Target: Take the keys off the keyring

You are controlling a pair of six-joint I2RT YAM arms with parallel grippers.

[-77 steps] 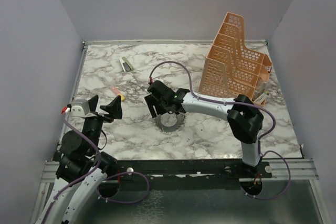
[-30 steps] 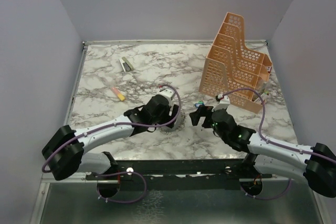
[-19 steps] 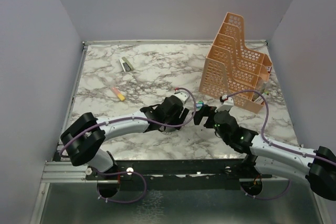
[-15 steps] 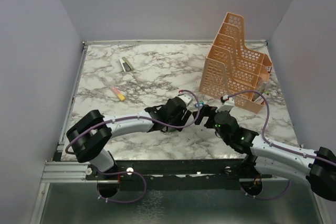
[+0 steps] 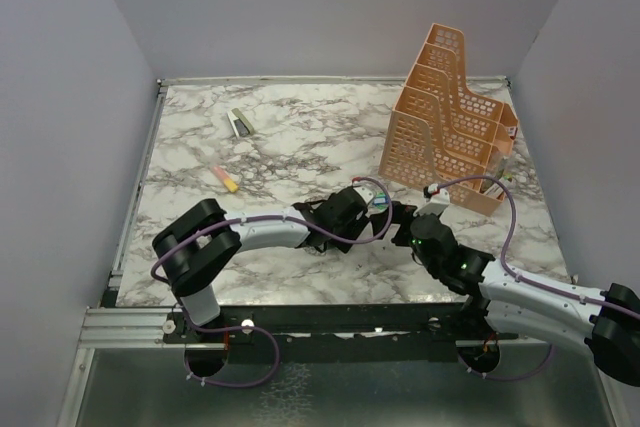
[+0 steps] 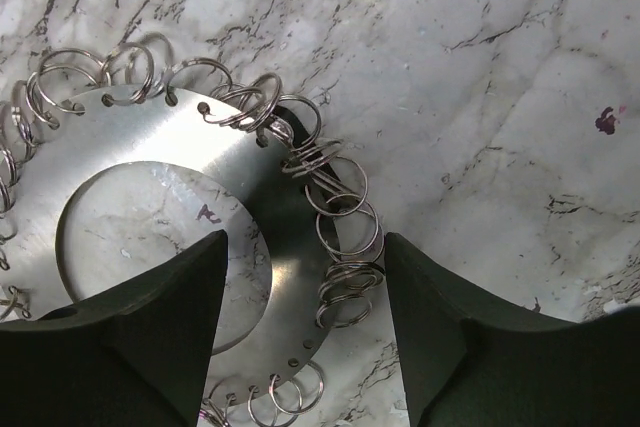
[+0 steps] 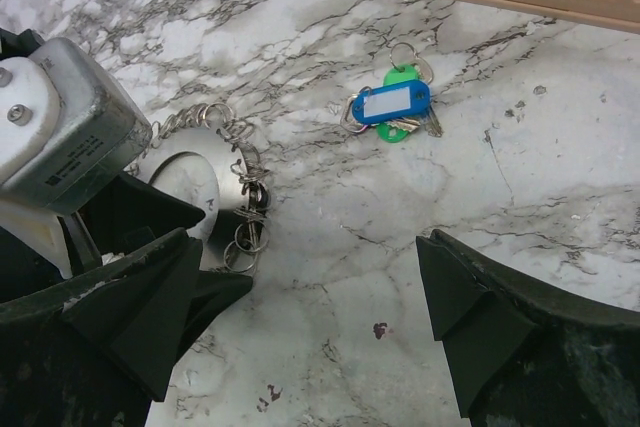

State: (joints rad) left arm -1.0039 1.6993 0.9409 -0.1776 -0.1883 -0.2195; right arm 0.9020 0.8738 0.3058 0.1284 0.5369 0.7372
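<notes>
The keys (image 7: 427, 124) are seen flat on the marble table (image 5: 250, 157), bunched with a blue tag (image 7: 391, 104) laid over a green tag (image 7: 399, 75). A thin keyring (image 7: 403, 45) shows at the top of the bunch; how each key is threaded on it cannot be told. The bunch is placed near the foot of the orange rack (image 5: 450, 117), not touching it.

Well apart from the bunch, a flat steel disc (image 6: 150, 147) with a round hole is laid on the table. Its rim is drilled with small holes and strung with wire loops (image 6: 335, 202), several of them stacked together.

The left gripper (image 6: 305, 247) is held above the disc, its jaws spread, the looped rim seen between them and nothing gripped. The right gripper (image 7: 310, 247) is poised over bare marble between disc and bunch, its jaws spread wide and empty. In the top view both arms are stretched to the table's middle, their heads nearly meeting.

Farther off, a yellow-and-pink marker (image 5: 226, 179) and a small grey object (image 5: 240, 123) are seen.
</notes>
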